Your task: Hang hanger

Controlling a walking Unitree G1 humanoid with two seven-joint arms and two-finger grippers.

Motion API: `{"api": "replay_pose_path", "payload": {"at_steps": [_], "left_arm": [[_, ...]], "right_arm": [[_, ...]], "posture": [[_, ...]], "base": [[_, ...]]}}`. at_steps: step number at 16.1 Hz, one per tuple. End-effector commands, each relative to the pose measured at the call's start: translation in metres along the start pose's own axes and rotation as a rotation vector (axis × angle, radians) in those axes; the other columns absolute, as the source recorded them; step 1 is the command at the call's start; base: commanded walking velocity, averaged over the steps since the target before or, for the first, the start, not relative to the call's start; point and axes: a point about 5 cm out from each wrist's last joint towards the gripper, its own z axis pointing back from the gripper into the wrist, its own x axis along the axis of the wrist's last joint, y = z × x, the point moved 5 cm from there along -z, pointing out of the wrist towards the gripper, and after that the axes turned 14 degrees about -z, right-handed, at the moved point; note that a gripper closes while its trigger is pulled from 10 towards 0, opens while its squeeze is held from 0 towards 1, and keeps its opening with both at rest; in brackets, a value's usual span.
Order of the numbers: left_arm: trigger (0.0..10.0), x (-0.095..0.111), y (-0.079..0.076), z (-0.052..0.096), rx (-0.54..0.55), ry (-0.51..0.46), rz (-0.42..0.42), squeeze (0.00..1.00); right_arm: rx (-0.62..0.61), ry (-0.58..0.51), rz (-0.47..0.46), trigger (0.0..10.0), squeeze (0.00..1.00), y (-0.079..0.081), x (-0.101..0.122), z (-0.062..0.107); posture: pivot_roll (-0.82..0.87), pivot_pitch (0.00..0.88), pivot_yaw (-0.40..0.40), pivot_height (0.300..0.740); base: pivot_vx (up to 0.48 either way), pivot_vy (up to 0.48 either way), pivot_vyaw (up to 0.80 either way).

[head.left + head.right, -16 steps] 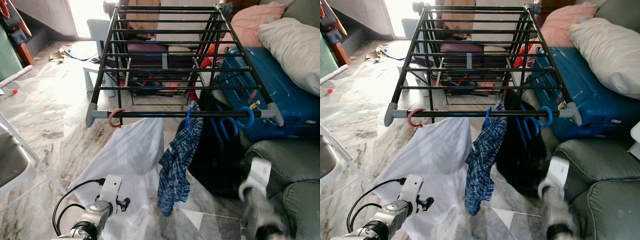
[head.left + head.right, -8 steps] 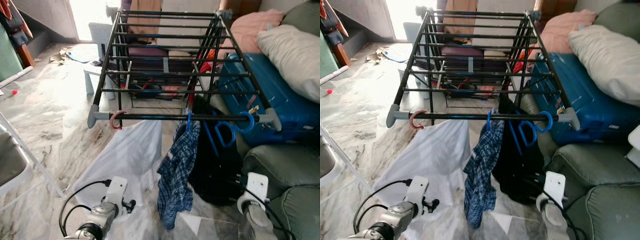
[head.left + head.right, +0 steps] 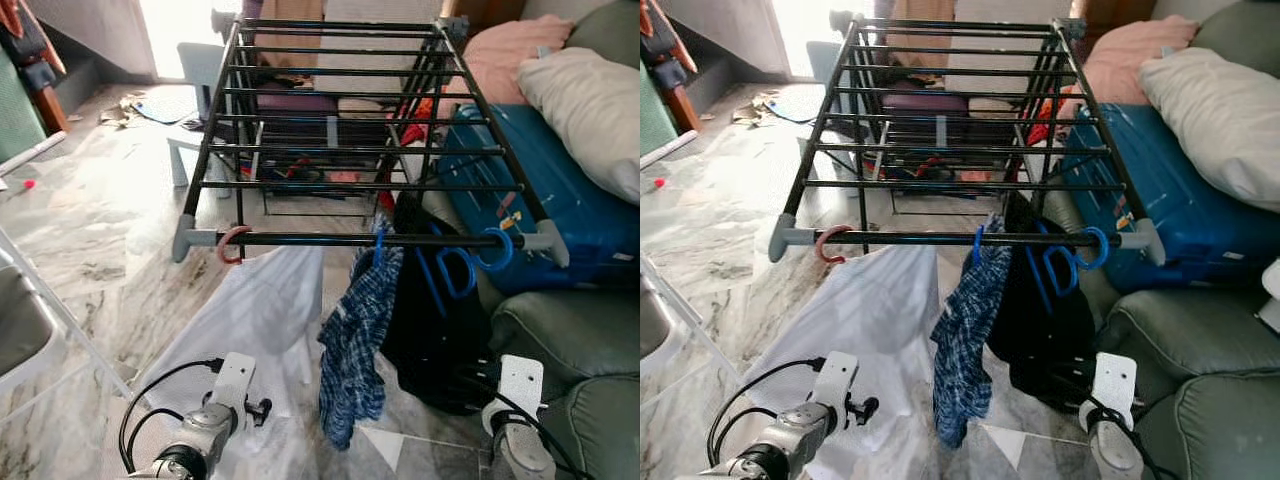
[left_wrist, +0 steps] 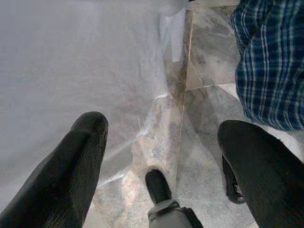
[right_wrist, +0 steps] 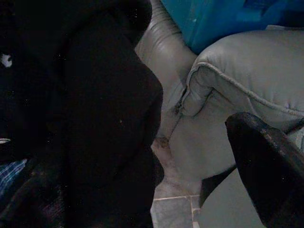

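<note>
A black drying rack (image 3: 345, 150) stands ahead. Its front bar (image 3: 300, 239) carries a pink hanger hook (image 3: 232, 244) with a white garment (image 3: 255, 315), a blue hook (image 3: 377, 246) with a plaid shirt (image 3: 355, 345), and a blue hanger (image 3: 492, 250) with a black garment (image 3: 430, 320). My left gripper (image 4: 161, 166) is open and empty, low over the floor between the white garment and the plaid shirt. My right gripper (image 5: 156, 190) hangs low beside the black garment and the grey sofa (image 5: 237, 80). One finger (image 5: 266, 166) shows far to the side, and nothing is held.
A blue suitcase (image 3: 560, 190) and pillows (image 3: 590, 95) lie on the sofa (image 3: 570, 330) at the right. A white stool (image 3: 195, 110) and clutter sit behind the rack. A folding frame (image 3: 40, 310) stands at the left on the marble floor (image 3: 100, 220).
The right arm, blurred in motion a second ago, has settled low at the right beside the black garment. The left arm has barely moved. The camera shifted slightly.
</note>
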Motion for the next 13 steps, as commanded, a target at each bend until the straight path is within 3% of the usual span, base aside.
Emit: {"api": "replay_pose_path", "payload": {"at_steps": [1, 5, 10, 13], "left_arm": [[10.0, 0.001, 0.003, 0.000, 0.006, 0.000, -0.012, 0.00], [10.0, 0.001, 0.004, 0.000, 0.008, 0.002, -0.020, 0.00], [10.0, 0.001, 0.003, 0.000, 0.007, 0.001, -0.030, 0.00], [10.0, 0.001, 0.002, 0.000, 0.003, 0.004, -0.038, 0.00]], "right_arm": [[0.034, -0.026, 0.002, 10.0, 1.00, 0.004, 0.000, 0.006], [0.047, -0.060, 0.036, 10.0, 1.00, 0.007, 0.008, 0.005], [0.090, -0.188, 0.081, 10.0, 1.00, 0.016, 0.033, 0.011], [0.086, -0.177, 0.079, 10.0, 1.00, 0.017, 0.029, 0.015]], "posture": [[-0.02, 0.000, -0.014, 0.740], [-0.04, 0.000, -0.003, 0.740], [-0.04, 0.000, 0.003, 0.740], [-0.04, 0.000, 0.003, 0.740]], "base": [[0.000, 0.000, 0.00], [0.000, 0.000, 0.00], [0.000, 0.000, 0.00], [0.000, 0.000, 0.00]]}}
